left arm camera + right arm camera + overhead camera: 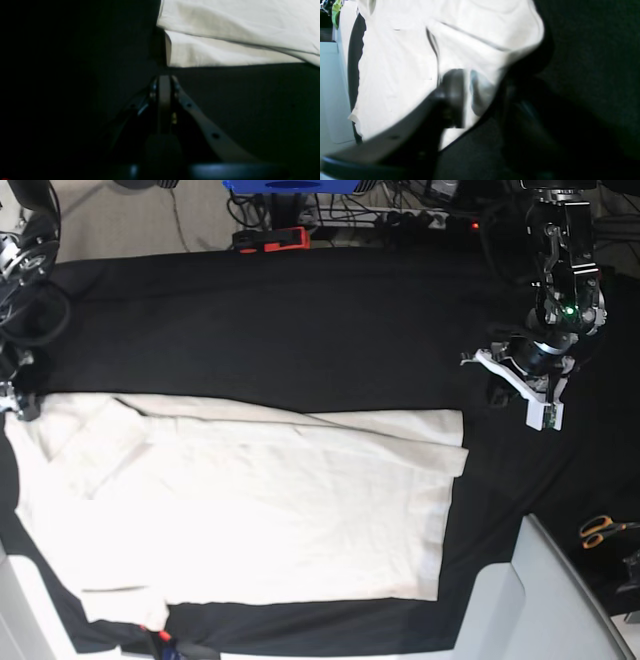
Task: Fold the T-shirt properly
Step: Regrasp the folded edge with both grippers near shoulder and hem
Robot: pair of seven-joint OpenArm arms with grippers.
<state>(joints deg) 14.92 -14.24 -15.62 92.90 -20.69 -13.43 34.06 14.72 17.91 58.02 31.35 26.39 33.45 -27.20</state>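
Note:
The cream T-shirt (260, 510) lies spread flat on the large black cloth (300, 320), with its hem toward the right. My right gripper (14, 402) is at the shirt's far left top corner. In the right wrist view, its jaws (480, 97) are still open, closing on a raised fold of the T-shirt (402, 62) between them. My left gripper (508, 388) hovers over the black cloth just right of the shirt's top right corner, nearly closed and empty. In the left wrist view, the left gripper (165, 57) points at the shirt's edge (225, 37).
Orange-handled scissors (600, 530) lie at the right edge. A pale grey panel (545, 600) cuts across the bottom right corner. A red tool (270, 238) and cables lie beyond the cloth's far edge. Cables and hardware (25, 270) crowd the far left.

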